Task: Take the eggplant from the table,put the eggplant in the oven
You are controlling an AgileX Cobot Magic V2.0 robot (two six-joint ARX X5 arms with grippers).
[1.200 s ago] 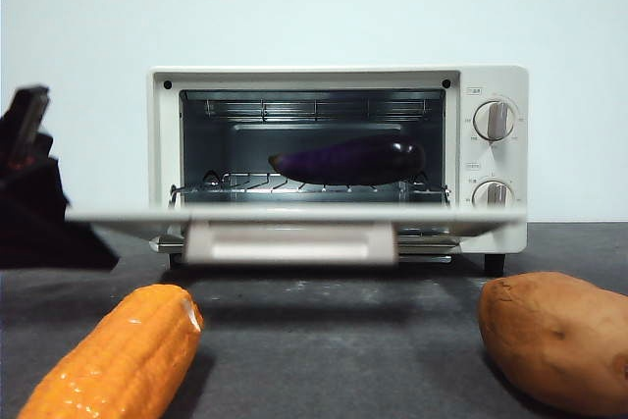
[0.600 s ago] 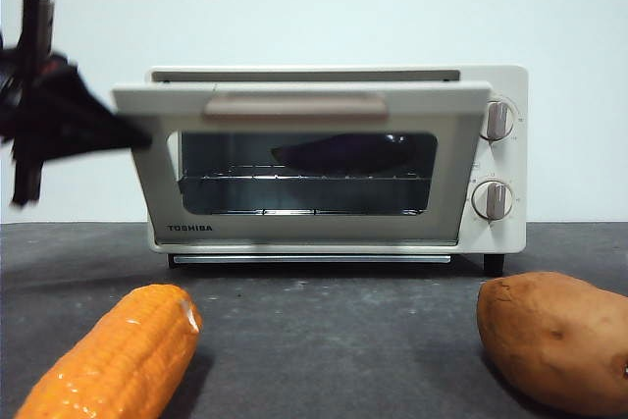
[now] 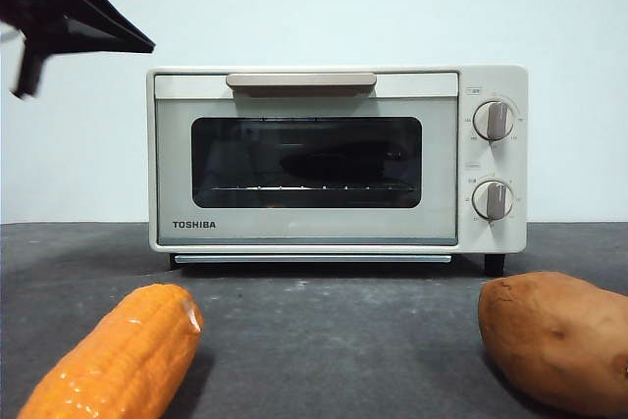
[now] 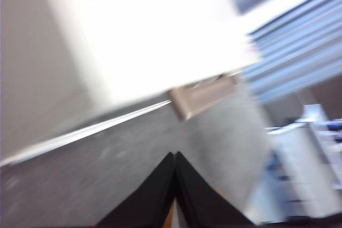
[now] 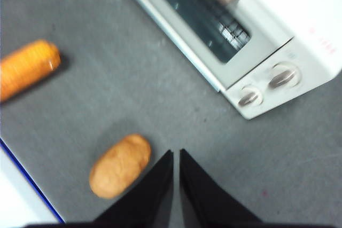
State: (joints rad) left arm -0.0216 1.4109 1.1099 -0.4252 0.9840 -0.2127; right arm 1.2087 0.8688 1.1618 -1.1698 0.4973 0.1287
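Note:
The eggplant lies on the wire rack inside the oven, showing only as a dim dark shape behind the glass of the shut door. High at the left of the oven in the front view, my left gripper is shut and empty, its tip pointing toward the oven's upper corner. Its blurred wrist view has the left gripper near the beige handle. My right gripper hangs high over the table, shut on nothing, looking down on the oven.
An orange corn cob lies at the front left of the table and a brown sweet potato at the front right. Both show from above: the corn cob and the sweet potato. A white edge with a blue line bounds the table.
The oven door has swung up from lying flat open to fully shut. The left gripper has risen from low at the left of the door to high at the upper left.

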